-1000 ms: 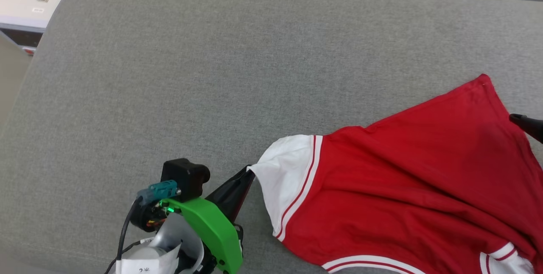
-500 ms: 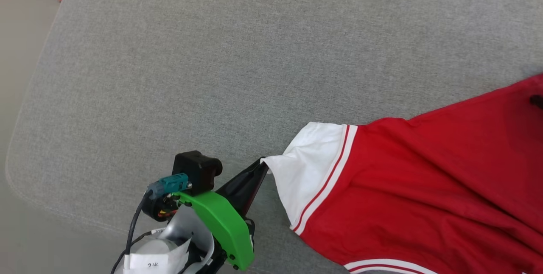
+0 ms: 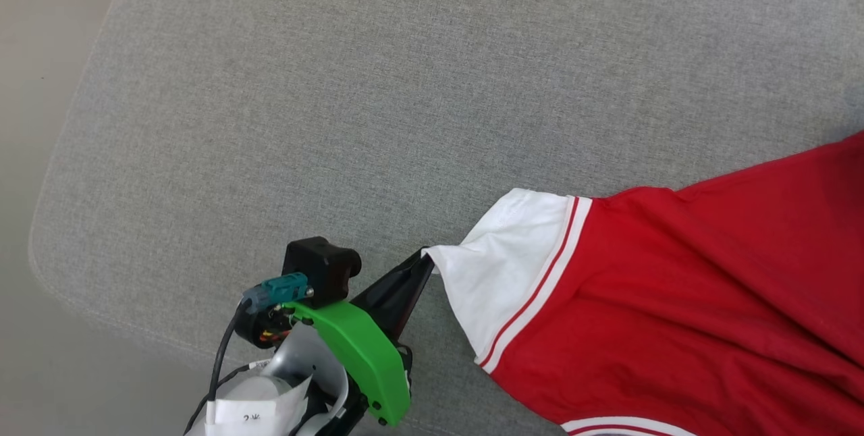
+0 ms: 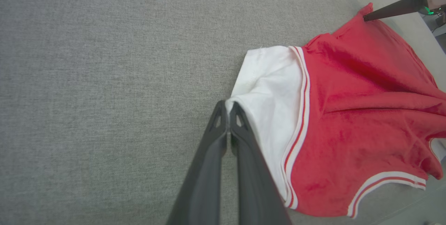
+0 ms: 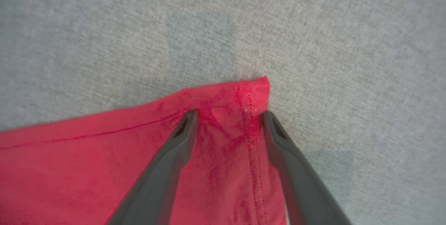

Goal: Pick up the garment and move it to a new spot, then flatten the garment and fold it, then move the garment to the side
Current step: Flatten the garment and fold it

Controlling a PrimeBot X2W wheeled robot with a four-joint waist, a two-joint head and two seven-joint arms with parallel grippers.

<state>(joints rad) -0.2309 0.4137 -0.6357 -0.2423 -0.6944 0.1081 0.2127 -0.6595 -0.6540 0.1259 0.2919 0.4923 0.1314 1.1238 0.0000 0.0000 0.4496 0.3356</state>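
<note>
Left gripper (image 4: 228,106) has both dark fingers squeezed flat together, with the corner of the white sleeve (image 4: 268,78) pinched right at the tips, so it's clamped onto the garment (image 4: 352,113). That's a small red jersey tee, and its striped trim (image 4: 302,89) in red and white runs where the sleeve meets the body. Over at the far end, the right gripper (image 5: 229,115) has its fingers spread wide either side of the red hem corner (image 5: 256,89). One tip sits on the cloth and the other right at its edge, with nothing nipped between them. The tee lies drawn out between the two grippers, pretty wrinkly through the middle, on a gray woven cushion (image 3: 337,119). In the head view it's in the lower right, with the sleeve pointing at the left gripper. Beige floor (image 3: 40,51) shows past the cushion's rounded corner on the left.
</note>
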